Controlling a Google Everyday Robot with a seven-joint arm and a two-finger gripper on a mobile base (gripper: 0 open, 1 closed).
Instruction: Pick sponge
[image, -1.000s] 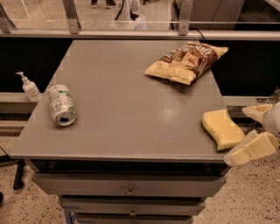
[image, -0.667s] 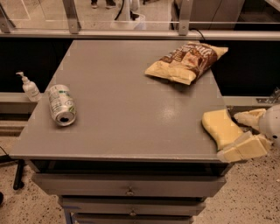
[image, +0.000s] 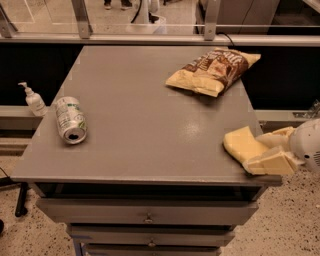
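The pale yellow sponge (image: 241, 145) lies on the grey table (image: 145, 130) at its front right corner. My gripper (image: 256, 153) reaches in from the right edge of the view at table height. Its two cream fingers (image: 272, 162) sit on either side of the sponge's right end and touch it, one behind and one in front. The sponge still rests on the table top.
A crinkled yellow-and-brown chip bag (image: 215, 71) lies at the back right. A silver can (image: 70, 120) lies on its side at the left. A pump bottle (image: 33, 99) stands beyond the left edge. Drawers (image: 147, 215) sit below the front edge.
The gripper has moved left along the sponge and its fingers have drawn together around the sponge's right end. The sponge has shifted slightly to the left.
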